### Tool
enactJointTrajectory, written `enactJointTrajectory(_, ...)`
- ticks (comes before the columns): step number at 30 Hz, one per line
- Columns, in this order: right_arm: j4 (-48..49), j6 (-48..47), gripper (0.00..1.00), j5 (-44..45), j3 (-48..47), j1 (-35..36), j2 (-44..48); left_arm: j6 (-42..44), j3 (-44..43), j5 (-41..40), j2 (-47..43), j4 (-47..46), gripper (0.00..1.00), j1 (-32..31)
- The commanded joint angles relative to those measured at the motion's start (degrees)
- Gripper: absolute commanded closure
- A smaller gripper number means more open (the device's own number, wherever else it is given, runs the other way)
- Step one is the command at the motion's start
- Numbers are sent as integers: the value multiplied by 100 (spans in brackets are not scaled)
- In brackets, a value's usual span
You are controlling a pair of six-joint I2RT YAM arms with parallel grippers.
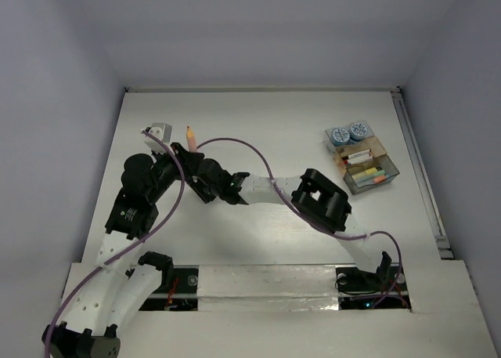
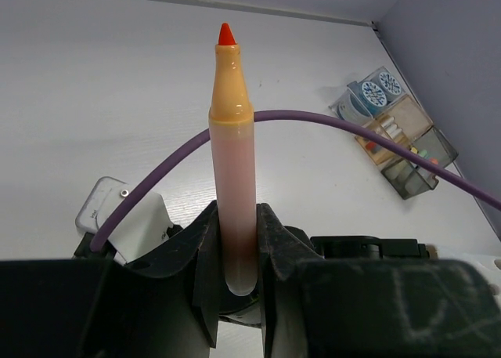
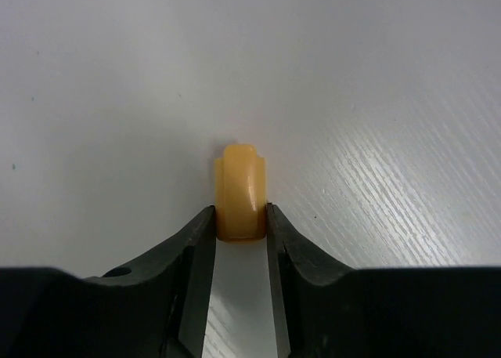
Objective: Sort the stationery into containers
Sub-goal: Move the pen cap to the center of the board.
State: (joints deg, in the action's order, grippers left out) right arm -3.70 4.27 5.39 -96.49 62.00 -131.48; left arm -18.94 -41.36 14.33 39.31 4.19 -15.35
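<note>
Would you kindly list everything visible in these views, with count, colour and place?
marker: one, orange with a red tip, uncapped, upright in the left jaws.
cap: one, yellow-orange, pinched between the right jaws.
tray: one, clear with a brownish base, divided, right side of the table.
rolls: two, blue and white, in the tray's far end.
sticks: several, mixed colours, in the tray's nearer compartments.
white-grey item: one, far left of the table, near the marker; kind unclear.
table: one, white.
cables: two, purple, looping over the arms.
left gripper: black, shut on the marker.
right gripper: black, shut on the cap.
</note>
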Motion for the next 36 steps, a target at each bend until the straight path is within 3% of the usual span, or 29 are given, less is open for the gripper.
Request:
enactJointTrajectory(1, -17, -120, 64, -284, 15, 23, -273, 31, -179, 44, -37, -234, 100, 24)
enactJointTrajectory(6, 282, -23, 75, 224, 918, 23, 278, 22, -188, 105, -29, -252, 100, 24)
enactJointTrajectory(13, 801, 21, 76, 691, 3123, -91, 1738, 4, -179, 184, -20, -269, 100, 24)
enactJointTrajectory(20, 511, -111, 73, 1236, 4119, -495, 2522, -13, -161, 237, 15, -287, 100, 24)
enactJointTrajectory(26, 634, 12, 33, 1228, 4244, -698, 2900, -5, -161, 211, -11, -278, 100, 24)
enactJointTrajectory(29, 433, 161, 24, 1105, 4156, -698, 3163, -5, -161, 228, -2, -278, 100, 24)
enactJointTrajectory(36, 887, 1152, 21, -18, 4480, -628, 4016, -13, -161, 272, -11, -287, 100, 24)
